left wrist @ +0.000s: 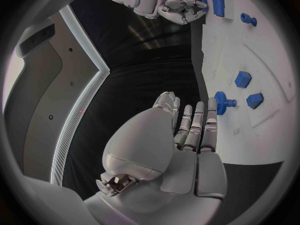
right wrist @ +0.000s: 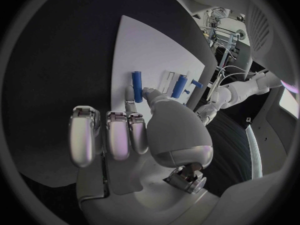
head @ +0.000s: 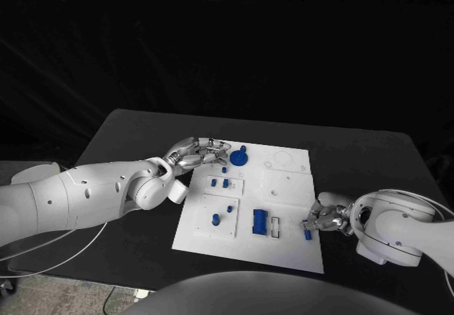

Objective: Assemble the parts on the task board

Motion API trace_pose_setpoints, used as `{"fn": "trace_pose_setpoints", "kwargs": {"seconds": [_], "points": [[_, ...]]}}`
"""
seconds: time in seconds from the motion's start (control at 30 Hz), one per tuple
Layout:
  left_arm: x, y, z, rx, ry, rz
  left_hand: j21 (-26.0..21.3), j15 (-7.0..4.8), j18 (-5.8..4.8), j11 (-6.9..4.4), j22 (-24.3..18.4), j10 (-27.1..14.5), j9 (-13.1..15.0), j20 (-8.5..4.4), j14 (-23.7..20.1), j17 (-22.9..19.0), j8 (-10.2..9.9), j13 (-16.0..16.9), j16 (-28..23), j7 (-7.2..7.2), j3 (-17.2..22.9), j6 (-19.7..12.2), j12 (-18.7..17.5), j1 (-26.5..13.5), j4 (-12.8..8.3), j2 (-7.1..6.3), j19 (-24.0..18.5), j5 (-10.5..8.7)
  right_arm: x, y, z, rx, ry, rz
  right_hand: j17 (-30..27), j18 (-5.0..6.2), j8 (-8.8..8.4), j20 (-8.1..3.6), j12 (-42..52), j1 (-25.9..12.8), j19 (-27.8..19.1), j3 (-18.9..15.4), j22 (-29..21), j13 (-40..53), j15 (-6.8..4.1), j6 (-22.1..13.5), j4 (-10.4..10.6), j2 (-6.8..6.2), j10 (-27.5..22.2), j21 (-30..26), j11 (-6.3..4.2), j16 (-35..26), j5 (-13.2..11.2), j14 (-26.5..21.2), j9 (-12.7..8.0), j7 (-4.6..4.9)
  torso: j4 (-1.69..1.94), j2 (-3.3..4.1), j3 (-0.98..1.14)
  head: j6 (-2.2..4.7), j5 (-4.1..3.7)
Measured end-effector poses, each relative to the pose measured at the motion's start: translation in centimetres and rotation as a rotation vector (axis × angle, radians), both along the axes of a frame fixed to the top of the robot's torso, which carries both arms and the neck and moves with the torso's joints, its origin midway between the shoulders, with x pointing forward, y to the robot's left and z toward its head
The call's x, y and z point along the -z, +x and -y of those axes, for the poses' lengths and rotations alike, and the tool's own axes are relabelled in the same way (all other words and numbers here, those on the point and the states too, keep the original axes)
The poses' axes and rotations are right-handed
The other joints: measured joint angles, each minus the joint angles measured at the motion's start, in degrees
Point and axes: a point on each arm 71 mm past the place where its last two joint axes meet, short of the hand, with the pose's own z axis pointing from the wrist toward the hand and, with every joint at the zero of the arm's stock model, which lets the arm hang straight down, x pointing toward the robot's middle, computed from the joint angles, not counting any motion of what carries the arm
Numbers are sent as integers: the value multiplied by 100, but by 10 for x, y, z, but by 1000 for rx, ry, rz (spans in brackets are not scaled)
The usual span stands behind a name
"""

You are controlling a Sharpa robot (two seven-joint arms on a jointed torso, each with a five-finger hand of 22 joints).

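Head view: white rectangular task board (head: 284,243) on black table (head: 113,141), blue parts around.
Left hand (head: 197,153) fingers apart beside blue gear-shaped part (head: 239,157); right hand (head: 331,217) pinches blue cylindrical peg (head: 308,229) at the board's right edge.

- White task board (head: 284,197) lies flat mid-table.
- Blue gear (head: 239,158) at its 11 o'clock corner.
- Blue block (head: 259,222) near 6.
- Blue peg (head: 308,230) at 4 o'clock edge.

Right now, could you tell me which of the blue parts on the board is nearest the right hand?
The small blue cylinder at the task board's right edge; the right hand's fingers are on it, while the other blue parts lie further left.
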Motion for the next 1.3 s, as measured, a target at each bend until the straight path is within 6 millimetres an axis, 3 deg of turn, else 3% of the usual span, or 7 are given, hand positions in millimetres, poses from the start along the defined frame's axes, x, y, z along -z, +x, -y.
{"fn": "trace_pose_setpoints", "kwargs": {"seconds": [0.2, 0.53, 0.8, 1.23, 1.3], "points": [[0, 0, 1, 1, -1, 0, 0, 0, 1, 0, 0, 0, 0, 0, 0, -5, 0, 0, 0, 0, 0, 0, 0, 0, 0, 0, 0, 0, -10, 4, -2, 87, 103, -80, 0, 0, 65, 0, 0, -238, 0, 60, 0, 0, 0, 13, 51, 7, -3, 29, -3, 0, 2, 0, 83, -28, -4, 1, -9, 0, -5], [0, 0, 3, 2, -4, -1, 0, 0, 0, 0, 0, 0, 0, 0, 0, -5, 0, 1, 0, 0, 0, 0, 0, 0, 0, 0, 0, 0, -6, 3, -17, 158, 211, -209, 0, 0, 65, 0, 0, -391, 0, 277, -1, 0, 0, 16, -43, -5, -4, 40, -3, 0, -196, -1, 75, -31, -15, 13, -9, 0, 6], [0, 0, 4, 4, -5, -2, 0, 0, 0, 0, 0, 0, 1, 0, 0, -4, 0, -2, 0, 0, 3, 0, 0, 1, -3, 1, 0, 0, 1, 3, -28, 157, 229, -229, 0, -1, 64, 1, 0, -485, 0, 427, -1, 5, 0, 16, -120, 13, -4, 40, -2, 0, -384, -1, 69, -30, -16, 10, -4, 0, -13], [0, 0, 3, 4, -6, -3, 0, 20, 0, 0, 0, 0, -4, 0, -20, -4, 0, -7, 0, 0, 18, 0, 0, 23, -18, 23, 0, 0, 9, 3, -37, 160, 241, -213, 0, 0, 63, 1, 0, -582, 0, 482, -2, 4, 0, 12, -136, 20, -3, -27, -1, 0, -442, -1, 64, -25, -15, 9, 2, 0, -2], [0, 0, 3, 4, -6, -3, 0, 20, 1, 0, 0, 0, -4, 0, -20, -4, 0, -7, 0, 0, 18, 0, 0, 23, -18, 23, 0, 0, 9, 3, -39, 158, 242, -208, 0, 0, 63, 1, 0, -658, 0, 619, -2, 4, 0, 11, -234, 6, -4, -56, -1, 0, -496, -1, 65, -23, -15, 9, -2, 0, -1]]}}
